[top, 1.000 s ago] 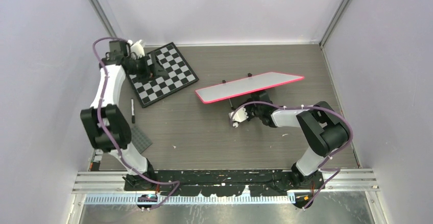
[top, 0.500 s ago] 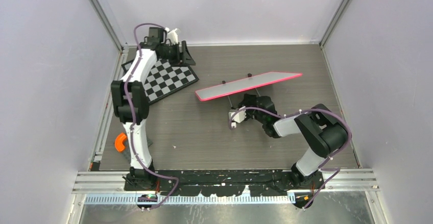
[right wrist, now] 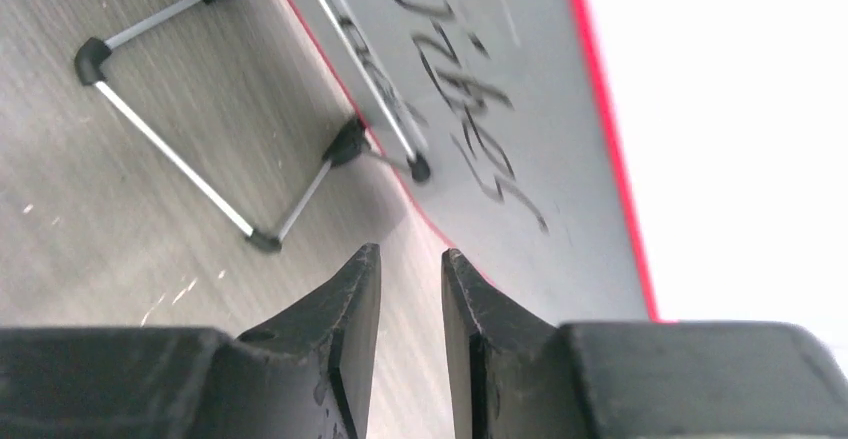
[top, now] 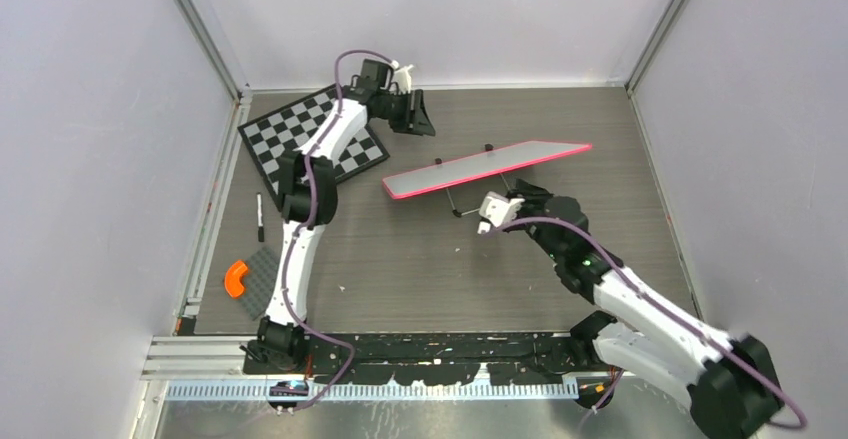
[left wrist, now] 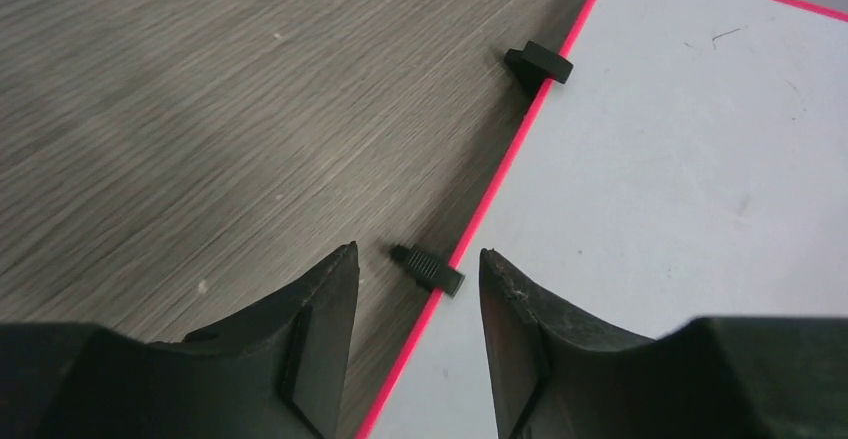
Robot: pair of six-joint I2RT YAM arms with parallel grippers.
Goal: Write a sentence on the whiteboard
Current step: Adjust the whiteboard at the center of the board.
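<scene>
The whiteboard (top: 485, 169) with its pink-red frame stands tilted on a wire stand (right wrist: 190, 159) in the middle of the table. In the right wrist view, blurred black handwriting, the sentence (right wrist: 455, 99), runs across its grey-looking face (right wrist: 540, 129). My left gripper (top: 416, 119) reaches in at the back and hovers open over the board's edge (left wrist: 680, 209). A small black foot (left wrist: 428, 267) lies just past its empty fingertips, and a second foot (left wrist: 538, 62) sits further along. My right gripper (top: 510, 202) sits by the board's near edge, its jaws a narrow gap apart with nothing between them.
A black-and-white chessboard (top: 300, 134) lies at the back left under the left arm. A black marker (top: 259, 216) lies by the left wall. Nearer the front left are an orange piece (top: 236, 277) and a dark grey pad (top: 268, 269).
My left arm has swung right from over the chessboard to the whiteboard's far edge, its jaws narrowing. My right arm has lifted its gripper by the board's near edge.
</scene>
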